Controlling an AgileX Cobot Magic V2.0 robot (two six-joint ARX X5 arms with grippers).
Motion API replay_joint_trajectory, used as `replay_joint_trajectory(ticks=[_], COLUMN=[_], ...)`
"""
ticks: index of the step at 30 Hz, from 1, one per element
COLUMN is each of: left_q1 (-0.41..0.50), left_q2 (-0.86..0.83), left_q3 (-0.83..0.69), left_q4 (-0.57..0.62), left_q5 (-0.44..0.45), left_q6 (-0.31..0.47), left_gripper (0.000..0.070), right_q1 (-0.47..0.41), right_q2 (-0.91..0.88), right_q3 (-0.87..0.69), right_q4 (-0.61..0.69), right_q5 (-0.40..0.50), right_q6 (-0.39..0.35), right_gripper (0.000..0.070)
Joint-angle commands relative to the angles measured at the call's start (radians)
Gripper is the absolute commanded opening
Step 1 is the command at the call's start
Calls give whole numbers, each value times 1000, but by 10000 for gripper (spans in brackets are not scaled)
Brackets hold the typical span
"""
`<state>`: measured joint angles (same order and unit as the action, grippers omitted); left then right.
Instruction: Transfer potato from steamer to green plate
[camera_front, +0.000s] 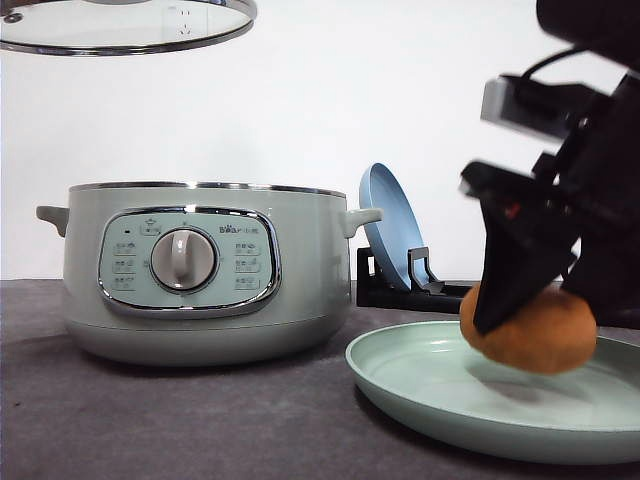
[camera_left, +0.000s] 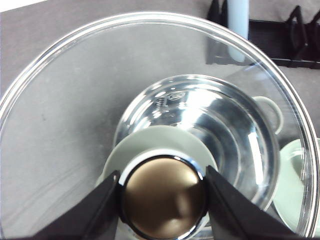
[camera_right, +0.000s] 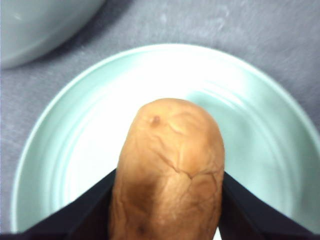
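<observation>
One potato (camera_front: 535, 335), clamped in the right gripper (camera_front: 520, 320), hangs just above the one green plate (camera_front: 480, 405). The left gripper (camera_left: 162, 197) pinches the knob (camera_left: 165, 197) of the single glass lid (camera_front: 120, 25), high over the one open steamer (camera_front: 200, 280); one blue plate (camera_front: 390, 225) stands in a rack (camera_front: 400, 285) behind.

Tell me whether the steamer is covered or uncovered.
Uncovered. The left gripper holds the glass lid by its knob above the steamer; its steel bowl looks empty.
</observation>
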<state>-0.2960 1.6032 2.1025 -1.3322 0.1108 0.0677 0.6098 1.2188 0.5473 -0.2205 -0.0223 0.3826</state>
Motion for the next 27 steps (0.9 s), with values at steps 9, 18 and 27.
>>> replay_joint_trajectory(ticks=[9,18,27], left_q1=[-64,-122,-130], left_q2=[-13,-13,6], left_q3=[45,-1,-137], left_q4=[11,21,116], left_q5=[7,6,6], left_q6=[-1,4,13], left_gripper=[1,1,1], right_q1=[10,9,9], right_q2=[64,-1,-158], right_q3=[-1,28,122], right_q4=[11,7,-67], right_q5=[5,31,31], right_q6=[26,22,-5], right_gripper=[383,555,555])
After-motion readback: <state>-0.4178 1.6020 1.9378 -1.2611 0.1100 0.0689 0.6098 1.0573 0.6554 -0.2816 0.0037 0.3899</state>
